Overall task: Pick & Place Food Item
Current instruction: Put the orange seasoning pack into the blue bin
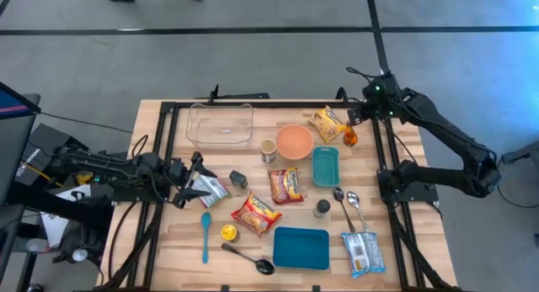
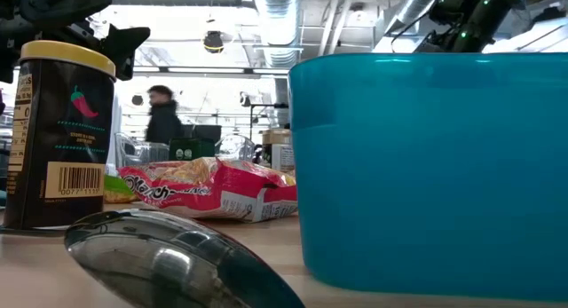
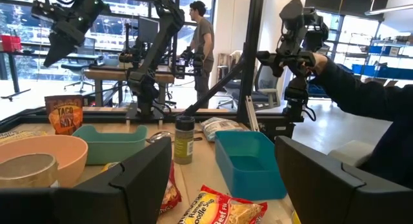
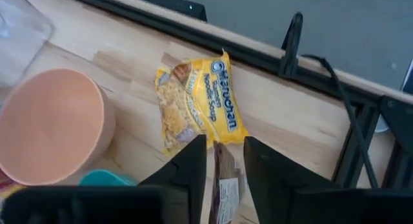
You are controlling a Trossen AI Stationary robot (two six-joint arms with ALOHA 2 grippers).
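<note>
A brown taco-mix packet (image 1: 348, 136) stands on its lower edge by the far right of the table, behind the small teal dish (image 1: 325, 166); what props it up does not show. My right gripper (image 1: 352, 117) hangs open just above it. In the right wrist view the packet (image 4: 224, 182) shows in the gap below the fingers, and from the left wrist view the packet (image 3: 63, 114) is clear of the fingertips (image 3: 55, 53). A yellow ramen pack (image 4: 197, 101) lies flat beside it. My left gripper (image 1: 192, 178) waits open at the table's left, beside a silver packet (image 1: 210, 189).
A peach bowl (image 1: 295, 140), a clear container (image 1: 221, 124) and a cup (image 1: 268, 151) sit mid-table toward the far edge. Two red ramen packs (image 1: 285, 184), a spice jar (image 1: 322, 209), spoons (image 1: 347, 204), a blue tray (image 1: 301, 247) and a silver packet (image 1: 364, 252) lie nearer. Black frame rails (image 1: 381, 157) border the board.
</note>
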